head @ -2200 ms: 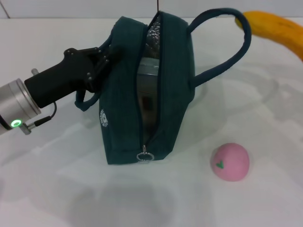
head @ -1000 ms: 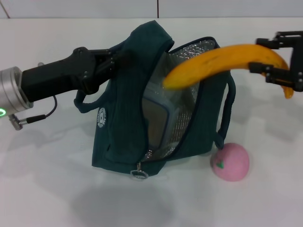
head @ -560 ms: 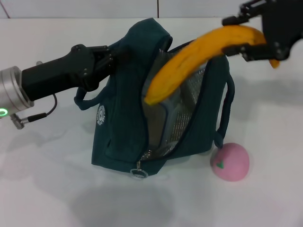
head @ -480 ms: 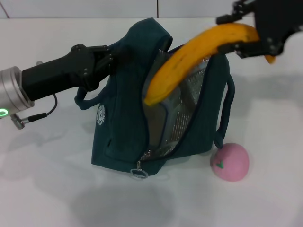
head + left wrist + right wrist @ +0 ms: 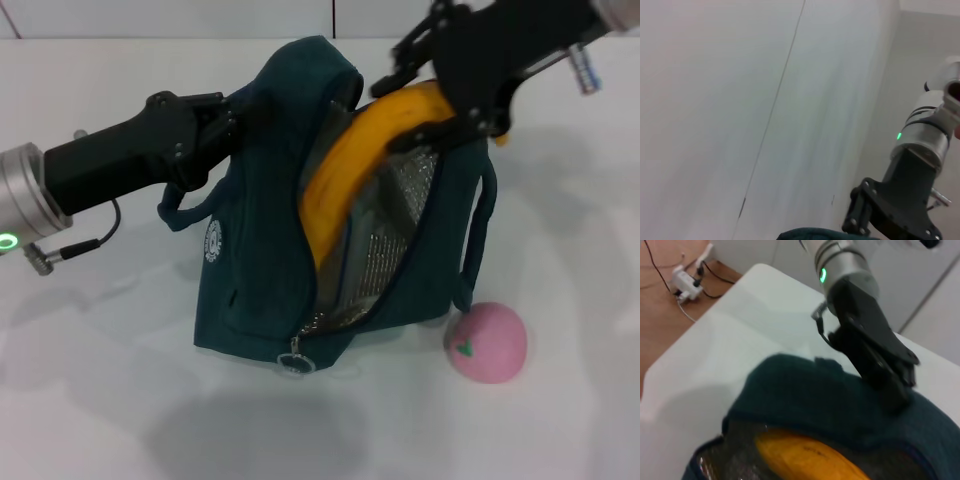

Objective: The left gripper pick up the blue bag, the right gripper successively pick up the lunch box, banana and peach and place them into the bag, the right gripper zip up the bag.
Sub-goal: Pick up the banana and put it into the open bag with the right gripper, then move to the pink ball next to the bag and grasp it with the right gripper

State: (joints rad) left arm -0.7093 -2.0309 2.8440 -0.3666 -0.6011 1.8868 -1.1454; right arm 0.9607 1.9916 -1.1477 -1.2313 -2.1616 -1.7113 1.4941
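L gripper: left gripper (image 5: 215,125) clenched on the near-side wall/handle of the blue bag (image 5: 260,250), pulling that side up + away so the mouth gapes; that is why the bag stands tilted instead of slumped. Also shows from the right wrist view (image 5: 890,380), pinching the teal fabric.
R gripper: right gripper (image 5: 455,90) above the bag's far rim, fingers closed round the thick end of the banana (image 5: 345,180). Grip at one end so the free tip leads in.
Banana: steeply angled, lower part already inside the opening against the silver lining, upper end at rim level in the gripper. Not released yet, by the look.
Lunch box: can't make it out in the bag; banana + lining hide the interior.
Peach: peach (image 5: 487,343) on the table (image 5: 100,400), just beside the bag's right corner, prob. touching the strap. Waits its turn.
Zipper: ring pull (image 5: 296,362) hangs at the near bottom end, so fully open.
Stage: item 2 of 3 going in, I judge; peach + zip left.
Risk: long banana may bridge the mouth & block the zip unless laid lengthwise.
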